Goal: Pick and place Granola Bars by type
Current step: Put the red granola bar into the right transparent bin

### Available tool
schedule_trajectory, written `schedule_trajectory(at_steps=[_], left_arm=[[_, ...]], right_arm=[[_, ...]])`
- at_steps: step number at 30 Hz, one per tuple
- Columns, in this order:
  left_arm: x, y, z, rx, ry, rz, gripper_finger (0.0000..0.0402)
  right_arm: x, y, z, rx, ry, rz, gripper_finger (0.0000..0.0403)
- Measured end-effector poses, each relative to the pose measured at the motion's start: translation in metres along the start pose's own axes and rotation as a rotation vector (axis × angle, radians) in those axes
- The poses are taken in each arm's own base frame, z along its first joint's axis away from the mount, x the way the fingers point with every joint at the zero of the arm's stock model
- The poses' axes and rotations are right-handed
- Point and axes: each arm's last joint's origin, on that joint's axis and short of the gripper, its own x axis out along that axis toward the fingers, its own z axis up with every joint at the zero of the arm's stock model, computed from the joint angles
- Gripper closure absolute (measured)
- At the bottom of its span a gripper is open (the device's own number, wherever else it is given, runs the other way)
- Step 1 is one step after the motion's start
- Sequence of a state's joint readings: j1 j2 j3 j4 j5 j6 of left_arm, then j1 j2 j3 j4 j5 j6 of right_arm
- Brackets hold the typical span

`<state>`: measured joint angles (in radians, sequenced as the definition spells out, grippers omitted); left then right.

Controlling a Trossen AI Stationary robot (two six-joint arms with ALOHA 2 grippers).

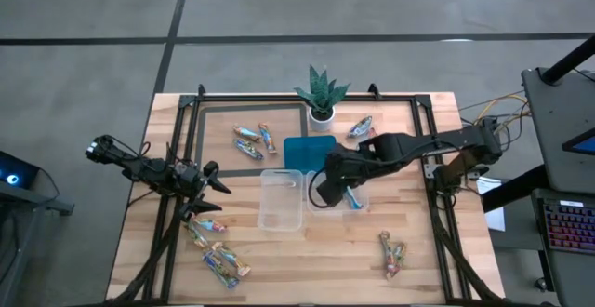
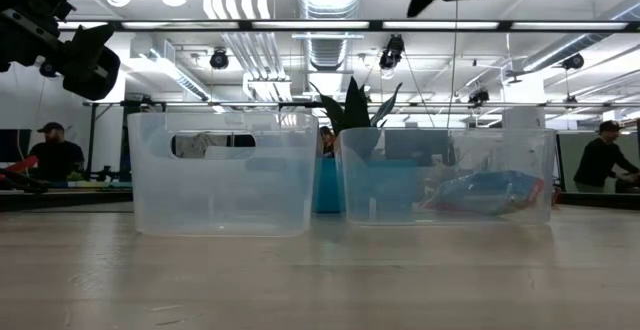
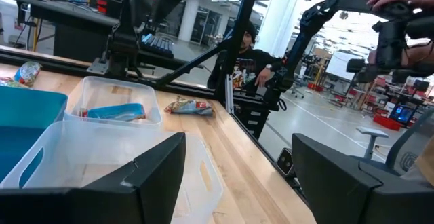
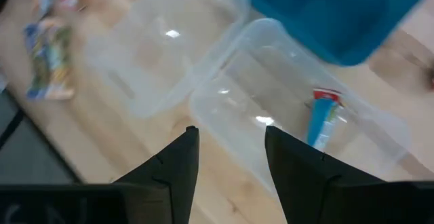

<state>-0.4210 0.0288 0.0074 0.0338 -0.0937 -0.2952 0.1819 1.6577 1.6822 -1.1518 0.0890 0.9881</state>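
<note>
Two clear tubs stand side by side mid-table: the left tub (image 1: 281,198) and the right tub (image 1: 346,206). One blue-wrapped granola bar (image 4: 324,119) lies flat on the right tub's floor, also seen as the blue bar (image 2: 490,192) in the low view. My right gripper (image 1: 327,188) hovers above that tub, slanting down, open, with nothing between its fingers (image 4: 178,157). Other granola bars lie loose on the table at the far left (image 1: 251,140), far right (image 1: 361,126), near left (image 1: 214,246) and near right (image 1: 390,254). My left gripper (image 1: 209,191) waits level and open, left of the tubs.
A teal tray (image 1: 310,151) sits just beyond the tubs, with a potted plant (image 1: 321,93) behind it. A black frame runs along the table's left, right and far sides (image 1: 279,98). Bare wood lies between the tubs and the near edge (image 1: 307,265).
</note>
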Motion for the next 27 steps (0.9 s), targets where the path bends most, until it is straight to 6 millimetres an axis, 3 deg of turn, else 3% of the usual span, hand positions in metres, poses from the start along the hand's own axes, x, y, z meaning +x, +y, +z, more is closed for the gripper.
schedule_trajectory(at_steps=[10,16,21,27], left_arm=[[0.000,0.000,0.000,0.000,0.000,0.001,0.0152],[0.000,0.000,0.000,0.000,0.000,0.000,0.0152],[0.000,0.000,0.000,0.000,0.000,0.000,0.0152],[0.000,0.000,0.000,0.000,0.000,0.000,0.0152]], right_arm=[[-0.026,0.017,-0.005,-0.429,0.046,0.179,0.0243],[-0.035,0.022,-0.016,-0.661,0.059,0.186,0.0243],[-0.044,0.025,-0.035,-0.703,0.090,0.195,0.0243],[-0.052,0.031,-0.071,-0.679,0.145,0.202,0.0243]])
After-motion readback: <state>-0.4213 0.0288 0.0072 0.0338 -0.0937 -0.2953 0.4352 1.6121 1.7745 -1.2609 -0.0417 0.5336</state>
